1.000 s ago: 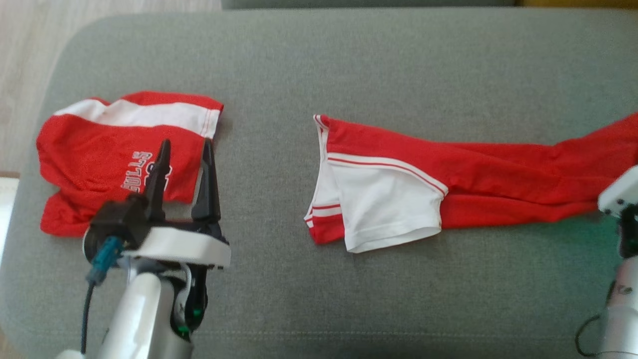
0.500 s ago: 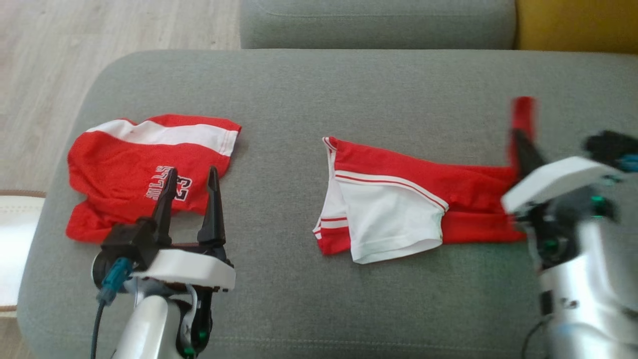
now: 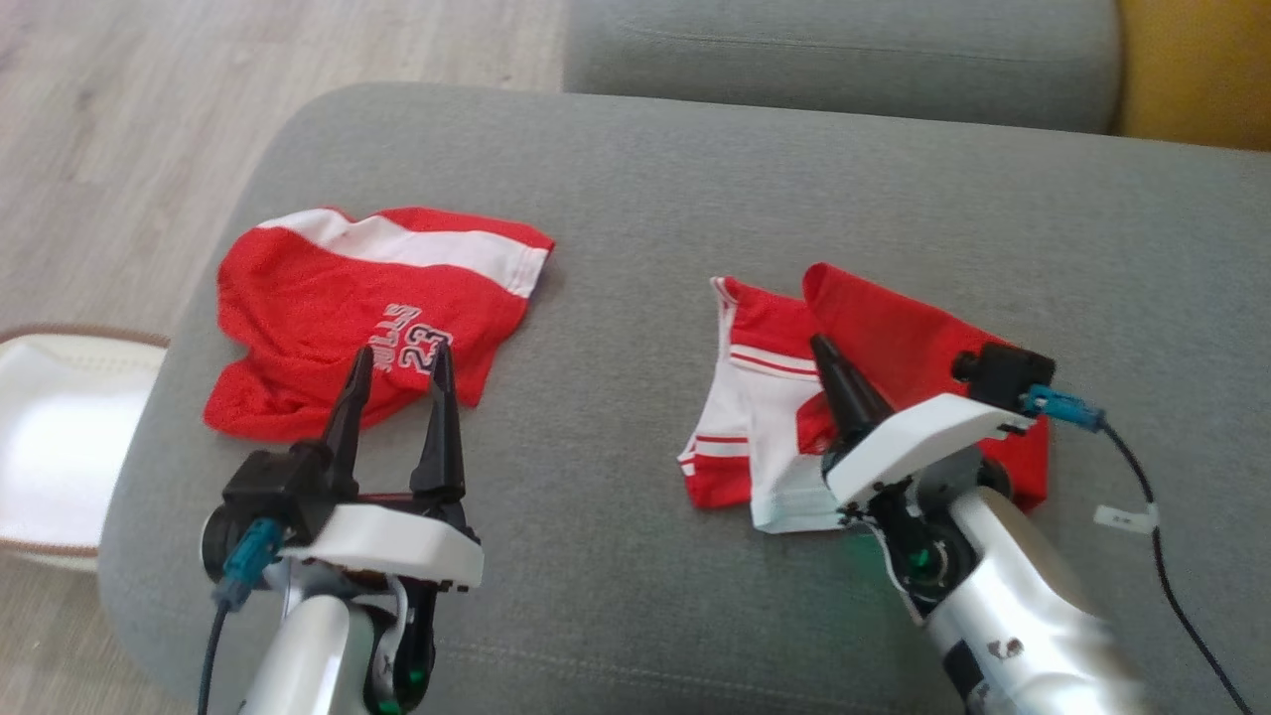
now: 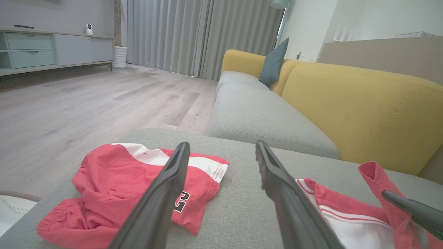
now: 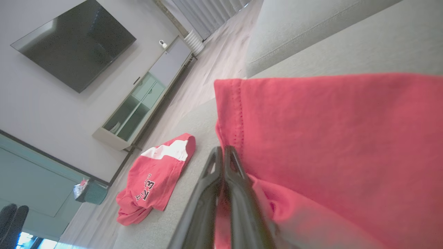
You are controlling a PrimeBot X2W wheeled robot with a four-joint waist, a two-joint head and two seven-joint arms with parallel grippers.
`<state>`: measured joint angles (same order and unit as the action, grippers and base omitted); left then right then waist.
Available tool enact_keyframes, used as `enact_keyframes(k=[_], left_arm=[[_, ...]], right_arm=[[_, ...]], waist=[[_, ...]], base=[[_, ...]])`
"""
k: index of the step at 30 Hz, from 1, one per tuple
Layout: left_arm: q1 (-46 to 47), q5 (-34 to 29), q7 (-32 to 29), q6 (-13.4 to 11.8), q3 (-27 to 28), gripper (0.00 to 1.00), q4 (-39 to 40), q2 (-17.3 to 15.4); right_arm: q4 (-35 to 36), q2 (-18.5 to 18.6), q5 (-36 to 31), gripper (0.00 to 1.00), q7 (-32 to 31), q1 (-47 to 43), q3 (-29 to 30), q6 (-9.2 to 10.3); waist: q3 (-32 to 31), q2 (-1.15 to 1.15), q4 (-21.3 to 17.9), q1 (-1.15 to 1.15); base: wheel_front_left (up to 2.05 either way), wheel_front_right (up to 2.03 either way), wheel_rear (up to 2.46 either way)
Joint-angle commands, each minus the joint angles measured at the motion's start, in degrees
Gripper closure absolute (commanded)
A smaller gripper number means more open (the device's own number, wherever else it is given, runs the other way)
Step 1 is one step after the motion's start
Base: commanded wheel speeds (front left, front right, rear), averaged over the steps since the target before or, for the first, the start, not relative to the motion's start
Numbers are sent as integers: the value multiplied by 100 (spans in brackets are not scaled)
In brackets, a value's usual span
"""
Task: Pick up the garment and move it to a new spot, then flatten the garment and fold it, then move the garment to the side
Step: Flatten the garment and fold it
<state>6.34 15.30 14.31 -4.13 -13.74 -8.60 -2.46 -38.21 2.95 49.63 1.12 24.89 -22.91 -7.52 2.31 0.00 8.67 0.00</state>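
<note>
Where the grey sofa cushion [image 3: 635, 169] serves as the work surface, the red-and-white garment [image 3: 770, 427] lies on its right half, with one red edge pinched in the closed right claw [image 3: 822, 348]. The left claw [image 3: 402, 351] stands open at the near edge of red shorts [image 3: 328, 298]. Wood floor [image 3: 119, 129], grey curtains [image 4: 193, 34], a yellow sofa back [image 4: 363, 103] and a wall television [image 5: 72, 41] surround the cushion.
</note>
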Motion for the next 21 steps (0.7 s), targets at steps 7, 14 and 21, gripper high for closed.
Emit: enact_keyframes(k=[7, 14, 21], left_arm=[[176, 46, 69, -31, 142, 0, 154, -42], [207, 59, 69, -35, 101, 0, 124, -42], [214, 32, 69, -38, 204, 0, 98, -42]], right_arm=[[-614, -7, 878, 100, 703, 786, -1112, 3], [-1293, -7, 1721, 18, 1003, 1179, -2290, 3], [-1605, -7, 2366, 0, 1188, 1559, -3285, 3]], waist=[[106, 0, 313, 0], [201, 0, 417, 0], [142, 0, 194, 0]], base=[[0, 0, 0], [0, 0, 0], [0, 0, 0]])
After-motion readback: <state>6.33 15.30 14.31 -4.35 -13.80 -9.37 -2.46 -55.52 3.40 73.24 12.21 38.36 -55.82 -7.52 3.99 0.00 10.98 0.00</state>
